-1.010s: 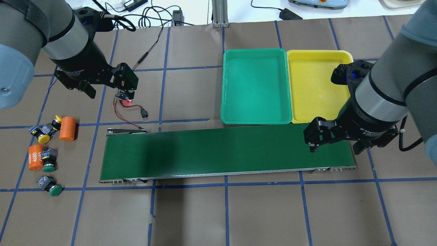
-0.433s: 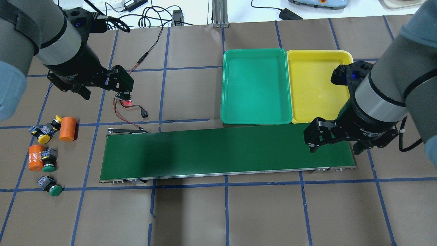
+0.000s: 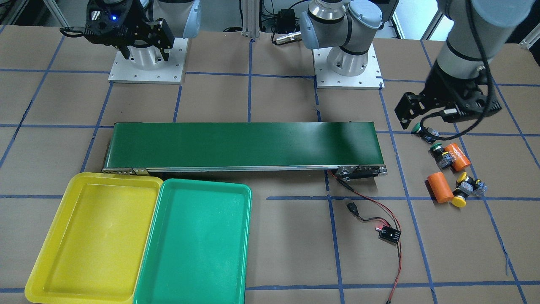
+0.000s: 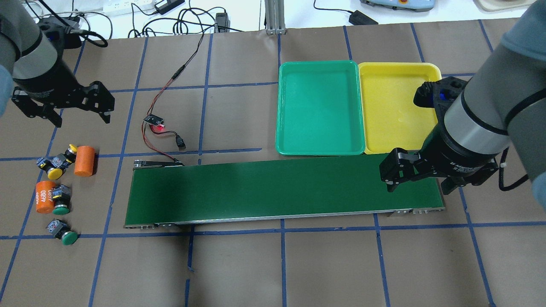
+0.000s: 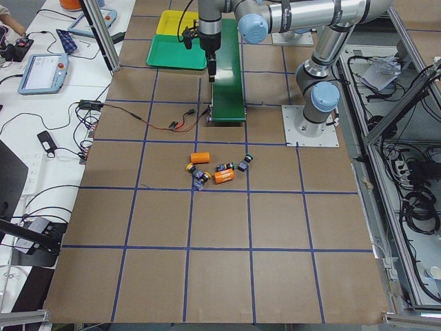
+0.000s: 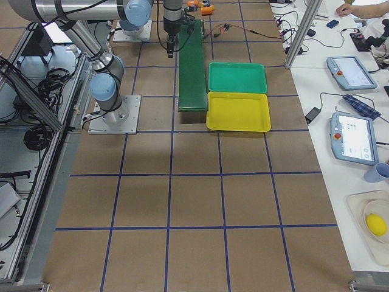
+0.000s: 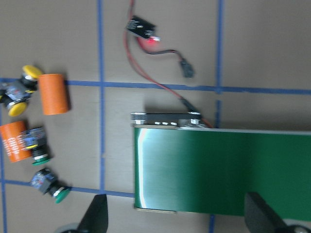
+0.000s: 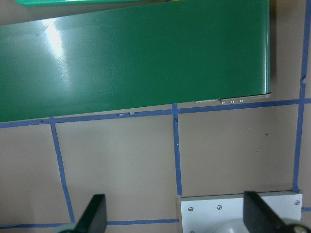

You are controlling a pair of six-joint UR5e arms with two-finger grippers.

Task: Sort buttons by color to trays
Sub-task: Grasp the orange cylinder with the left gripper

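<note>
Four buttons lie in a cluster at the table's left end: two yellow buttons (image 4: 55,172) (image 4: 71,148) and two green buttons (image 4: 61,209) (image 4: 69,238). The left wrist view also shows a yellow button (image 7: 18,106) and a green button (image 7: 60,194). My left gripper (image 4: 81,116) hangs open and empty above the table, behind the cluster. My right gripper (image 4: 420,186) is open and empty over the right end of the conveyor belt (image 4: 281,189). The green tray (image 4: 319,106) and the yellow tray (image 4: 392,106) sit side by side behind the belt, both holding nothing.
Two orange cylinders (image 4: 84,160) (image 4: 44,196) lie among the buttons. A small circuit board (image 4: 154,120) with a red light and red-black wires lies behind the belt's left end. Cables and a metal post (image 4: 275,17) stand at the far edge.
My left arm has swung left, away from the circuit board, to a spot behind the button cluster. The right arm and all the objects have stayed put.
</note>
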